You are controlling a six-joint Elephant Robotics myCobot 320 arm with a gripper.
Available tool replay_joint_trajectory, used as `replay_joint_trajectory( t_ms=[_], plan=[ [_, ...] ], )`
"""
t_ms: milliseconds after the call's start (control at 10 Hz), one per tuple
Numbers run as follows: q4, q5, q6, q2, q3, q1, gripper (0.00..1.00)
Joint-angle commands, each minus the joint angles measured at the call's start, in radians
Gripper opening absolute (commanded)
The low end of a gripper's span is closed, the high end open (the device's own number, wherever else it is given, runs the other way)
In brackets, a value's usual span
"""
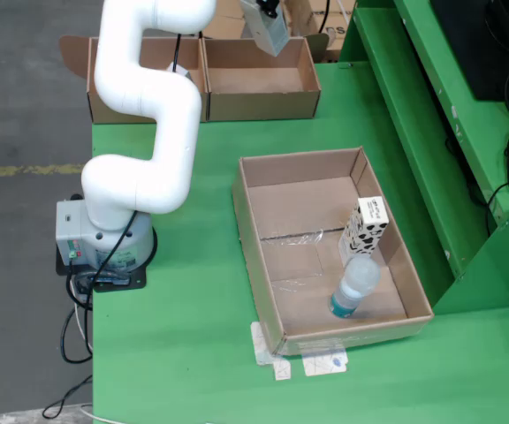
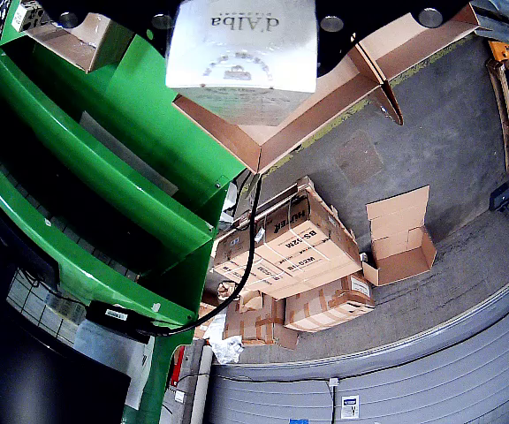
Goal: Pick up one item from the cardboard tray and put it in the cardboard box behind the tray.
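Green counter [image 1: 193,353] fills most of the fixed view, with grey concrete floor on the left and a raised green shelf on the right. From my seat the job looks most of the way through. Near the front sits the tray [image 1: 263,256], an open cardboard one, and two things remain in it: a clear bottle [image 1: 353,287] standing near the front right corner, and a black-and-white spotted carton [image 1: 365,225] leaning against the right wall just behind it. At the back edge of the counter stands the box [image 1: 259,79], open at the top, and its floor looks bare to me. My arm [image 1: 144,106] reaches up and back, so the tool [image 1: 266,22] hangs above the box's rear wall at the top of the frame. A pale carton [image 2: 241,57] hangs under it, and the wrist view shows that carton filling the upper middle, its printed face toward the lens, with the box's brown walls and flaps beyond. So the pick is done and the carry nearly so. I judge the tool to be holding the carton, though I cannot see how it grips, since the carton hides the contact. What is left is to lower or drop the item inside the walls, then pull clear.
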Motion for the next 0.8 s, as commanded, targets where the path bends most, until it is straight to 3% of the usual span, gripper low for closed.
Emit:
replay_joint_trajectory(
  t_ms=[0,700],
  plan=[
    [-0.032,0.035,0.011,-0.005,0.028,-0.017,0.00],
    [0.054,0.078,-0.007,-0.131,0.028,-0.073,0.00]
  ],
)
